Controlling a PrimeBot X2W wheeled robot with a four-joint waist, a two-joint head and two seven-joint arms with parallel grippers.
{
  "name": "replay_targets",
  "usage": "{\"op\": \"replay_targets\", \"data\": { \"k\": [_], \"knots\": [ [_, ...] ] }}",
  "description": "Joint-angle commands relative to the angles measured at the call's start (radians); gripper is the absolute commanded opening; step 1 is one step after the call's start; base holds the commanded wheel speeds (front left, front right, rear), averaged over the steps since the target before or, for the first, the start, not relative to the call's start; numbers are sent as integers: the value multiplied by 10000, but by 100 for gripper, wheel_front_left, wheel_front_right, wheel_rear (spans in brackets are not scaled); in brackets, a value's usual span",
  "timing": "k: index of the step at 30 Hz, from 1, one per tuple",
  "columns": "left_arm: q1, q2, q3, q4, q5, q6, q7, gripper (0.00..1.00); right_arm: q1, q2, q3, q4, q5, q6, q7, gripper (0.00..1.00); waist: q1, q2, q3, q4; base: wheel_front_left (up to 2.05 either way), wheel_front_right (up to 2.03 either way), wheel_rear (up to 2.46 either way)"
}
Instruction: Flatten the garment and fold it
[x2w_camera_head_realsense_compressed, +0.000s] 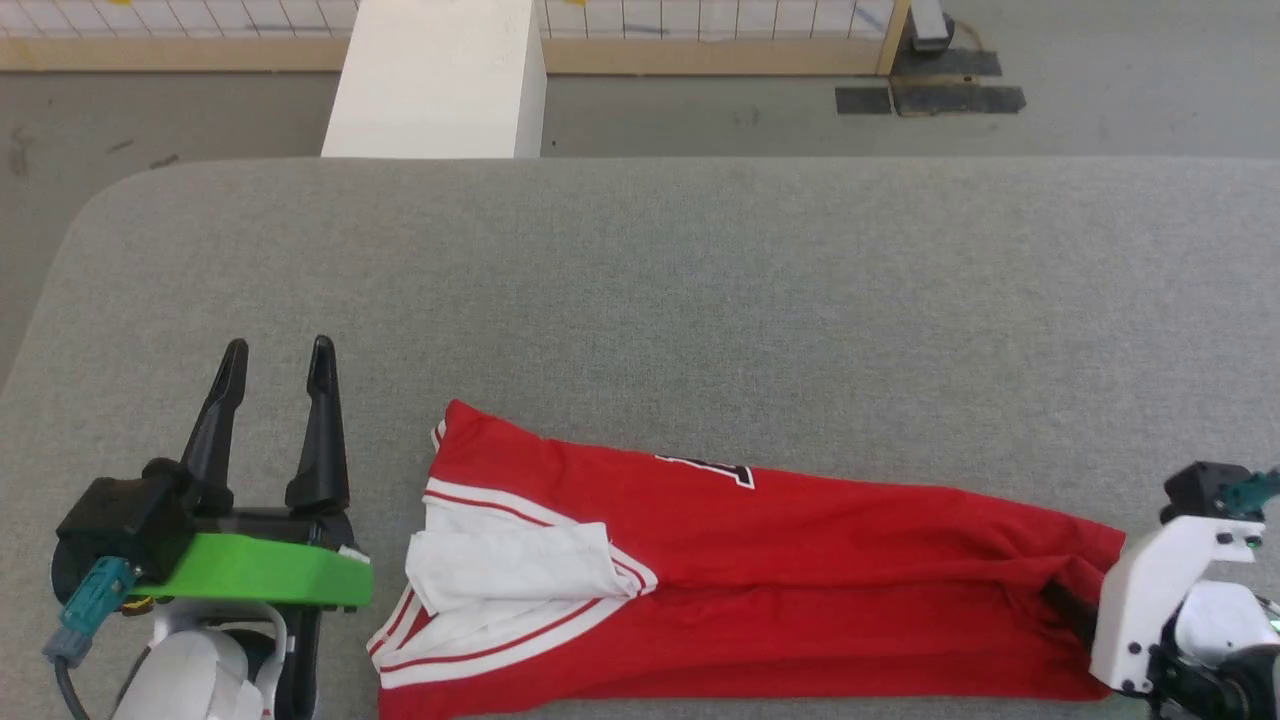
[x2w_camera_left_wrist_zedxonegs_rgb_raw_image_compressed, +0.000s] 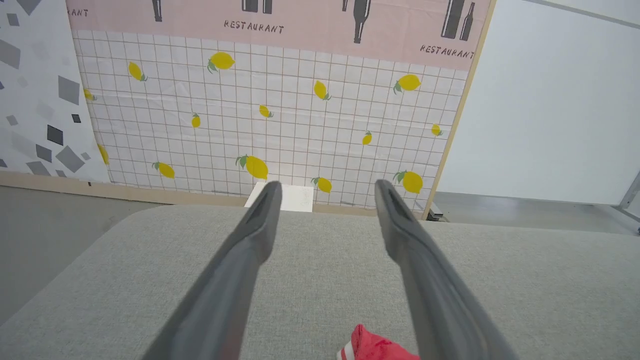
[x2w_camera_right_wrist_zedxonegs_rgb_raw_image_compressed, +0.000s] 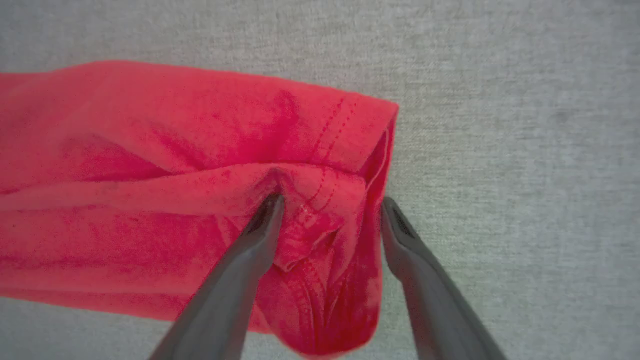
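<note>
The garment, a red jersey folded lengthwise, lies along the near side of the grey table. Its white sleeve and striped trim are at the left, and a black-and-white print peeks out at the top fold. My left gripper stands open just left of the collar end, touching nothing; a red corner of the garment shows below its fingers. My right gripper is at the hem end, open, with the bunched red hem lying loose between its spread fingers.
A white block stands beyond the table's far edge. A lemon-patterned grid wall and grey floor lie behind it. The table's rounded left corner is near my left arm.
</note>
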Motion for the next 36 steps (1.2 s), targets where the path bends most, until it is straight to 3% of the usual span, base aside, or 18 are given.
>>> {"op": "replay_targets", "data": {
  "k": [1,6,7,14,20,24,29,36],
  "knots": [
    [-42,-200,177,-10,184,-127,-73,100,-201,76,168,127,97,-13,-53,100,1,0,139,40,0,0,0],
    [147,-816,721,78,620,-585,-75,100,-360,27,644,421,291,-13,-82,100,1,0,243,103,0,0,0],
    [216,-1095,973,168,810,-853,-76,100,-425,-207,672,545,209,-13,-33,0,1,0,265,139,0,0,0],
    [329,-1590,1435,436,1102,-1166,-77,100,-998,-820,-381,876,35,-13,-65,0,1,0,260,152,0,0,0],
    [237,-1768,1527,768,1205,-1408,-77,100,-1497,-1592,-1844,1176,-990,-13,-56,0,1,0,256,219,0,0,0],
    [264,-1957,1661,898,1130,-1506,-77,100,-1755,-1871,-2255,1460,-1405,-13,100,0,1,0,210,221,0,0,0],
    [350,-2090,1781,1053,1173,-1588,-77,100,-1457,-2414,-1489,1089,-1583,-13,819,0,1,0,17,219,0,0,0],
    [598,-2216,1909,1065,1172,-1666,-78,100,-540,-2941,349,-1804,120,-13,2903,0,1,0,-305,120,0,0,0]
  ]
}}
